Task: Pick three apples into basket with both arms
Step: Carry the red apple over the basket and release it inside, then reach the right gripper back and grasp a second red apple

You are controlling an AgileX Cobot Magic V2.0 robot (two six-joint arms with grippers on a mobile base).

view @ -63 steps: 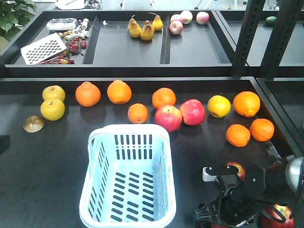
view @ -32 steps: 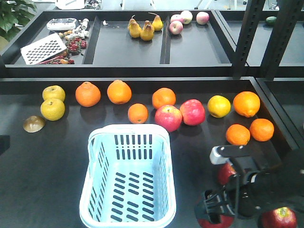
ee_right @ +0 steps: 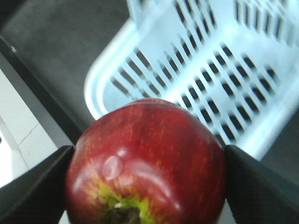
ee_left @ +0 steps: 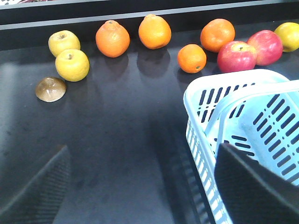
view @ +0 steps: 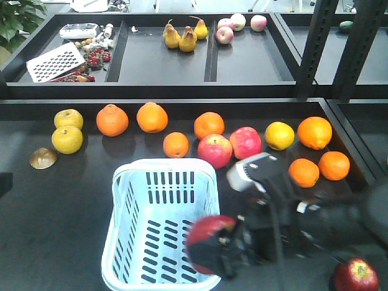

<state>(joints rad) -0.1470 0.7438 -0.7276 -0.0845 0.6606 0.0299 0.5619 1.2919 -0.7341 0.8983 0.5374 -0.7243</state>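
The right tool (ee_right: pixel 149 150) clamps a glossy deep-red round apple (view: pixel 210 244) at the lower-right rim of the pale blue slotted plastic basket (view: pixel 165 163).
The basket's floor lies just left of the apple, its long axis running up the frame; rigid slotted walls, waxy skin. The left tool (ee_left: pixel 142 154) hangs spread and empty over the dark matte desk (ee_left: pixel 117 116).

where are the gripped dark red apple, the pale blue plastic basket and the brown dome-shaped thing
dark red round apple (ee_right: pixel 149 158): right wrist view, skin centre
pale blue plastic basket (view: pixel 165 163): front view, far rim
brown dome-shaped thing (ee_left: pixel 50 88): left wrist view, its top
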